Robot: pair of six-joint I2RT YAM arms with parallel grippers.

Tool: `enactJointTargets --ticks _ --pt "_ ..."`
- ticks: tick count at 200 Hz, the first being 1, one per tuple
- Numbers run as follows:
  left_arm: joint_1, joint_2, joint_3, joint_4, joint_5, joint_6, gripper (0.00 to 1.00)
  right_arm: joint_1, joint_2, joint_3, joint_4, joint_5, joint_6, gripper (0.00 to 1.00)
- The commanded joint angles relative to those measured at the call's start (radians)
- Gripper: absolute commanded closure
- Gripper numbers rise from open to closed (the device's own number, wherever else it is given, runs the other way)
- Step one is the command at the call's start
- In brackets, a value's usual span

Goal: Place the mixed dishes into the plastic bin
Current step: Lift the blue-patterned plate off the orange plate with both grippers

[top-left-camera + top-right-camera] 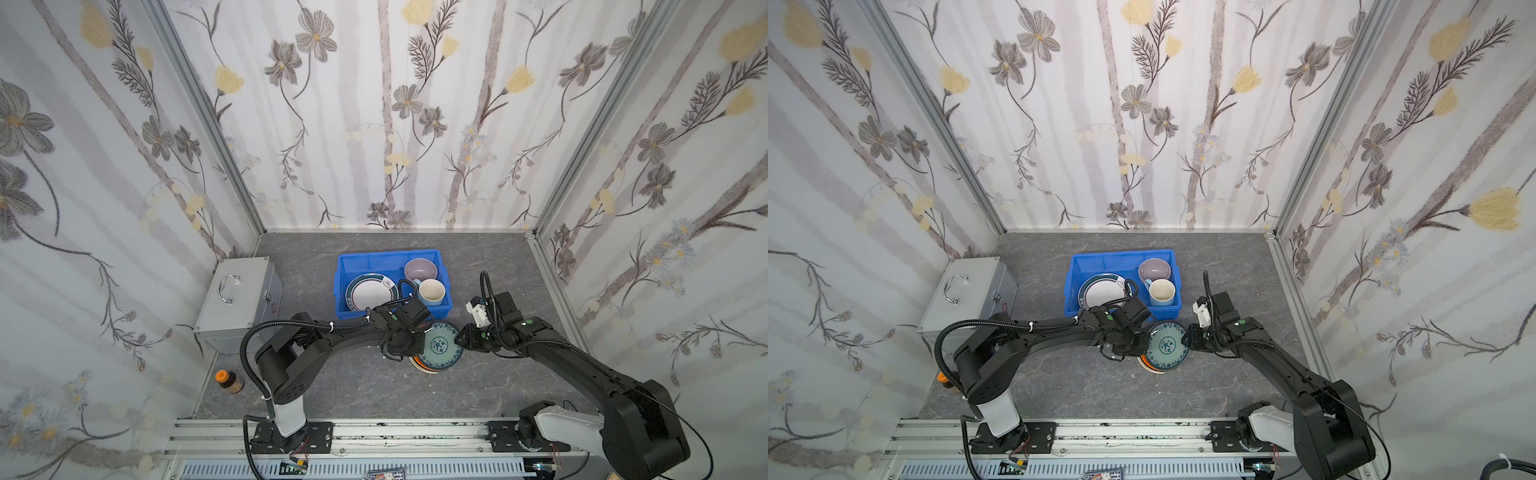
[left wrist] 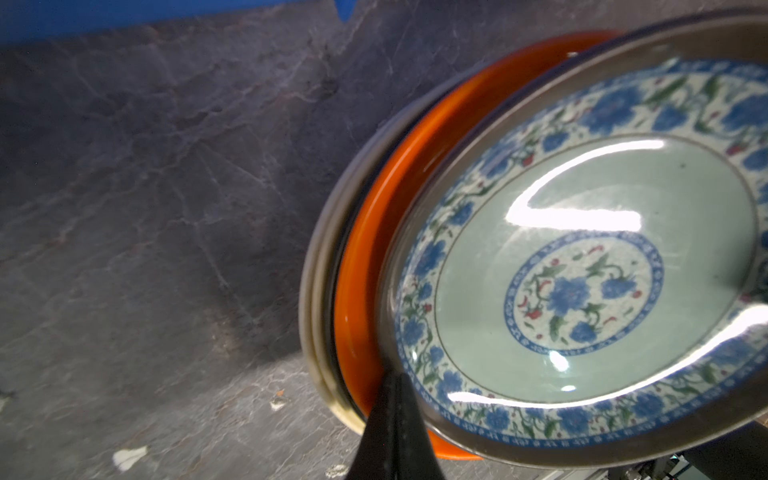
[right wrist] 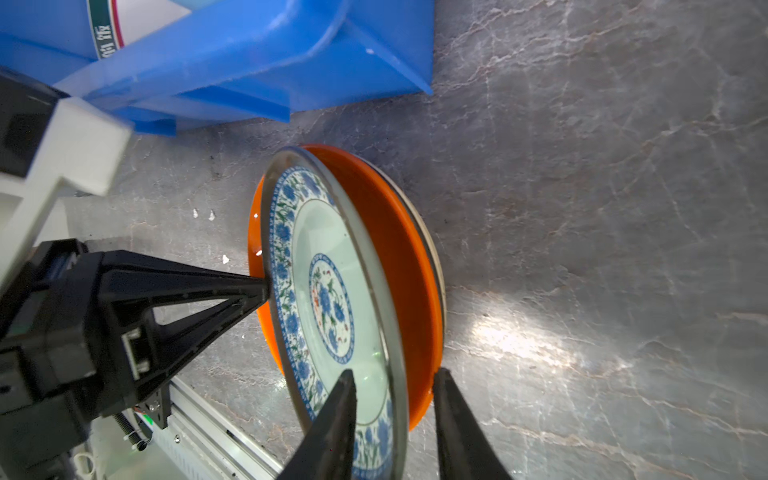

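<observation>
At the left edge of a round teal-and-blue floral plate (image 3: 328, 299), the left gripper (image 3: 264, 286) is closed tight, pinching the rim. The right gripper (image 3: 395, 371) is partly open, its fingers straddling the opposite rim. The plate tilts above a glossy orange plate (image 3: 399, 266) on the grey marbled tabletop (image 1: 332, 386), just in front of the bright blue plastic bin (image 1: 388, 252). The bin holds a lilac bowl (image 1: 420, 269), a pale blue mug (image 1: 432, 291) and a green-rimmed white plate (image 1: 370, 294).
</observation>
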Motion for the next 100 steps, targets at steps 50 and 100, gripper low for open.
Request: enactJointTargets --ticks 50,100 --pt "0.001 0.014 0.011 -0.011 -0.016 -0.001 1.00 0.001 0.010 0.000 0.078 -0.073 0.002 0.84" --pt "0.002 0.004 0.041 -0.057 -0.042 0.013 1.00 0.000 0.007 0.008 0.069 -0.058 -0.004 0.87"
